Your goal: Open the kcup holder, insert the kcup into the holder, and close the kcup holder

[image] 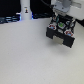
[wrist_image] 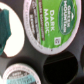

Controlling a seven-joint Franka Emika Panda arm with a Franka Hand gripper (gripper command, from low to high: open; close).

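Observation:
In the exterior view the black kcup holder (image: 61,37) stands on the white table at the exterior view's upper right. My gripper (image: 60,23) hangs right over it, close to its top; I cannot tell how its fingers stand. The wrist view looks from very close onto the black tray of round slots (wrist_image: 74,46). A white kcup with a green top printed "Dark Magic" (wrist_image: 50,22) sits in one slot. No fingers show in that view, and I cannot tell whether the kcup is held.
Two more pods show at the edges of the tray, one dark teal (wrist_image: 7,27) and one pale blue (wrist_image: 19,76). Beside them are dark open slots (wrist_image: 61,66). A white bottle-like object (image: 26,10) stands at the back of the table.

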